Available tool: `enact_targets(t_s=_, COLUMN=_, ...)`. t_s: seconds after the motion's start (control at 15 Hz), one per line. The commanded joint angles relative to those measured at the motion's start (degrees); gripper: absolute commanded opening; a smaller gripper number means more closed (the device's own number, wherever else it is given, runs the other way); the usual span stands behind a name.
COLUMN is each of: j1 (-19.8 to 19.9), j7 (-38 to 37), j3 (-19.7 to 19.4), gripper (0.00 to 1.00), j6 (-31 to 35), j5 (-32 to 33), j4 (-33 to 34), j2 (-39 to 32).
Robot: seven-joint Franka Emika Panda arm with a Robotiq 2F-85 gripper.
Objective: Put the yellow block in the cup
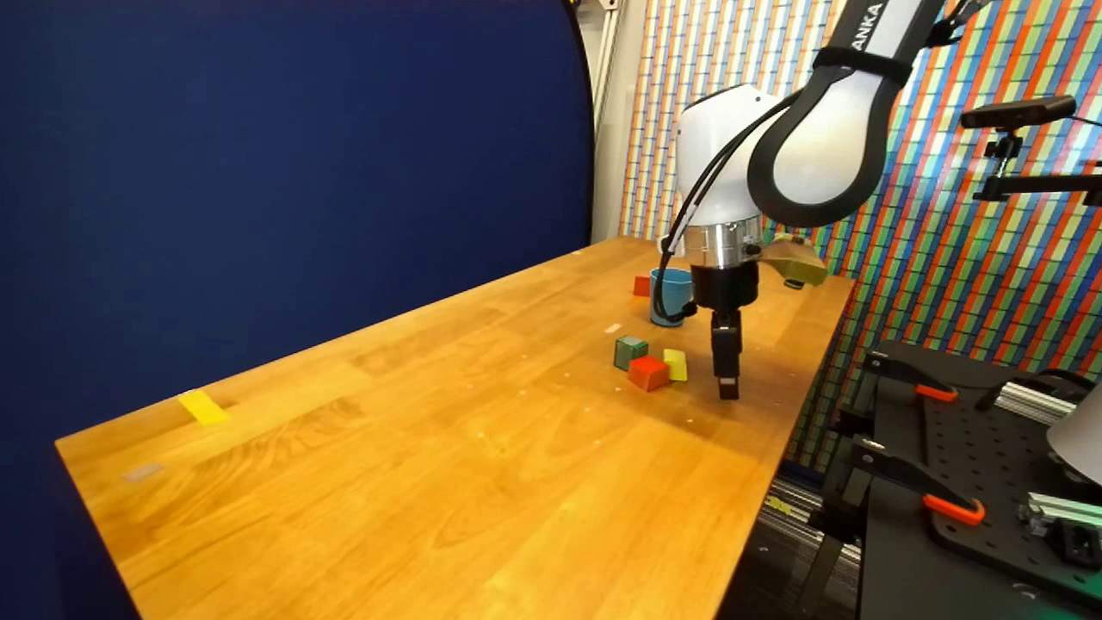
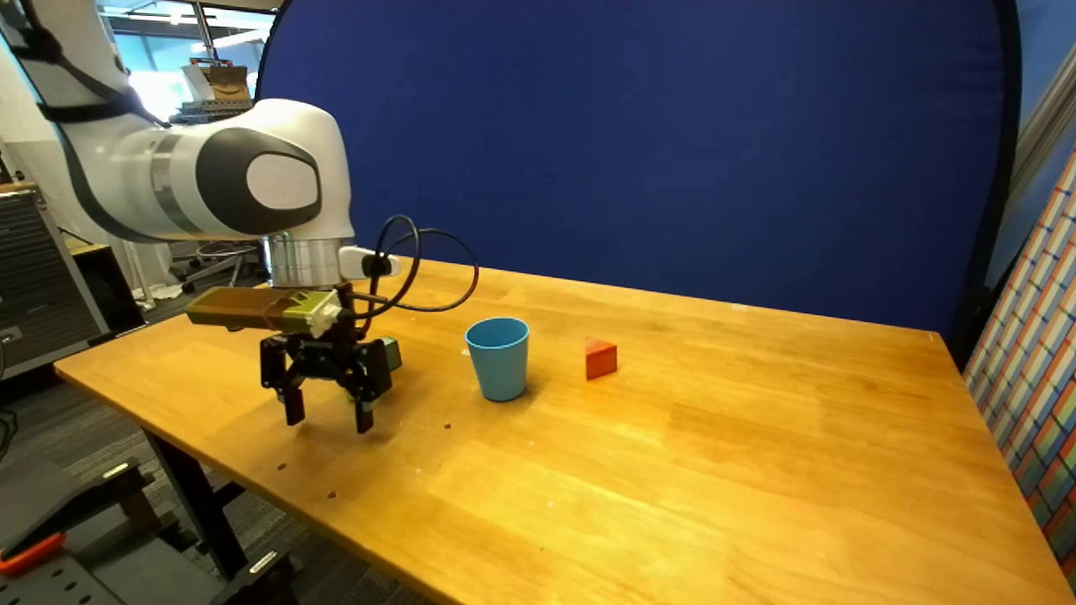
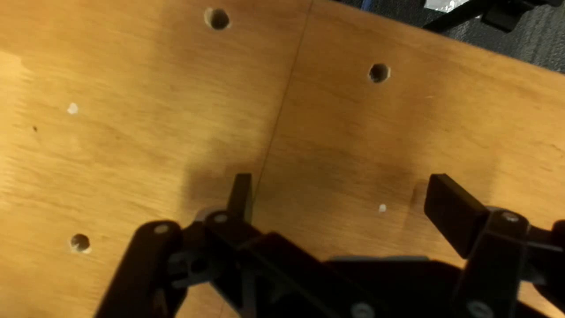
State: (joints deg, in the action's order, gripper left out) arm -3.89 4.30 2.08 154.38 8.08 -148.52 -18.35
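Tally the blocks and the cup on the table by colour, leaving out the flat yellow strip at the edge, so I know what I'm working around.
Red blocks: 2
Green block: 1
Yellow block: 1
Light-blue cup: 1
Total: 5

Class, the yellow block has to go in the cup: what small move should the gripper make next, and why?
Probably shift the open gripper sideways toward the yellow block before lowering or closing: the wrist view shows no block between the jaws, and in an exterior view the yellow block sits off to one side, beside the red block.
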Motion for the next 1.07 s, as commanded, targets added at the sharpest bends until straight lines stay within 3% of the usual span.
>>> enact_targets(t_s=0.0, j1=-1.2, j7=0.0, j3=-0.9, gripper=1.0, j6=0.0, j5=2.7, j4=6.8, j2=-6.3)
enact_targets(t_s=0.87, j1=-4.0, j7=-1.3, j3=-1.5, gripper=1.0, j6=-2.7, j5=6.9, j4=12.9, j2=-6.8)
enact_targets(t_s=0.93, j1=-4.3, j7=-1.6, j3=-1.8, gripper=0.75, j6=-2.8, j5=7.4, j4=12.9, j2=-6.4)
enact_targets(t_s=1.0, j1=-4.5, j7=-1.7, j3=-2.0, gripper=0.73, j6=-3.2, j5=7.6, j4=12.8, j2=-6.1)
